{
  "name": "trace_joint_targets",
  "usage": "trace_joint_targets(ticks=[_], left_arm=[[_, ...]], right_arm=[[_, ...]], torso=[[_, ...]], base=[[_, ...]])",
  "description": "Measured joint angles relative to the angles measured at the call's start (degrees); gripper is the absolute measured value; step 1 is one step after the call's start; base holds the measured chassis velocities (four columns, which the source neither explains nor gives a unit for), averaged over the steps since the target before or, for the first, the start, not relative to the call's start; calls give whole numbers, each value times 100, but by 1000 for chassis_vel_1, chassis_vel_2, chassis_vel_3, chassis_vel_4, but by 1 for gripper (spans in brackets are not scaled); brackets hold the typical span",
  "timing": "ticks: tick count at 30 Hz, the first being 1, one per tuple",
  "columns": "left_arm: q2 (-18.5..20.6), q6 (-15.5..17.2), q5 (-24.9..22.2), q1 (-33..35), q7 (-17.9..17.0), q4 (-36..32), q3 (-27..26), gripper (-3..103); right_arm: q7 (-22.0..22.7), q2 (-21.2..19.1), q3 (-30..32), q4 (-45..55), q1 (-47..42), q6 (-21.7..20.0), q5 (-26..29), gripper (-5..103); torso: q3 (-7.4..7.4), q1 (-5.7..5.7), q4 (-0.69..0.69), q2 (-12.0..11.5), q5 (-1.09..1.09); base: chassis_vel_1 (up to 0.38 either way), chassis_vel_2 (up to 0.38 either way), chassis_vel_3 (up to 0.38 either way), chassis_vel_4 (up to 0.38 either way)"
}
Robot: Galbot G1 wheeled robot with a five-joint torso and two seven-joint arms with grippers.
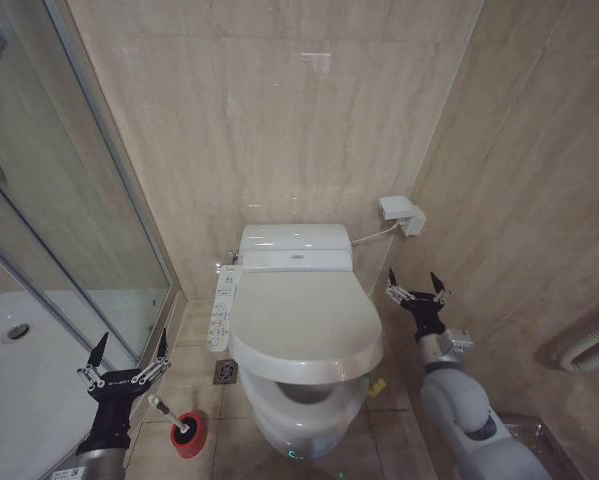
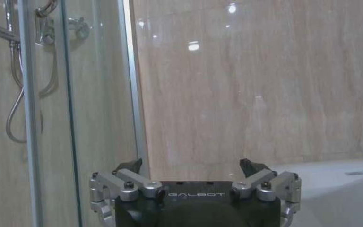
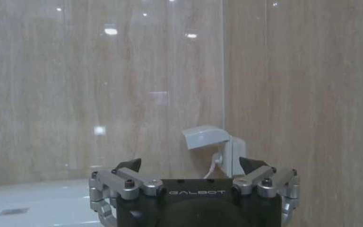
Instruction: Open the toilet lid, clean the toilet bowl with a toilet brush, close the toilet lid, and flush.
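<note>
Near the end, by the look of things: toilet lid (image 1: 304, 320) coming down over the toilet bowl (image 1: 309, 415), still partly raised; left gripper (image 1: 125, 357) raised at the robot's left with fingers spread wide and empty, just above the toilet brush (image 1: 169, 413) standing in its red holder cup (image 1: 189, 437) on the floor tiles beside the bowl; right gripper (image 1: 417, 291) likewise spread and empty, held up to the right of the lid near the wall socket (image 1: 401, 214); glass shower door (image 1: 69, 200) close on the left. Likely trouble in this task: glossy lid slipping off a fingertip and dropping back; side control panel (image 1: 222, 308) getting knocked on the way in; light holder cup tipping if the brush is pulled out at a slant.
</note>
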Motion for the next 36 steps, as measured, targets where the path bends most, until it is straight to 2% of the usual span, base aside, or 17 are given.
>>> trace_joint_targets(ticks=[16,23,36], left_arm=[[0,0,0,0,0,0,0,100],[0,0,0,0,0,0,0,100],[0,0,0,0,0,0,0,100]], right_arm=[[254,524,306,521,-724,-86,-384,100],[-9,612,458,624,-882,164,-490,100],[-226,610,421,658,-1166,235,-899,100]], torso=[[0,0,0,0,1],[0,0,0,0,1],[0,0,0,0,1]], base=[[0,0,0,0],[0,0,0,0],[0,0,0,0]])
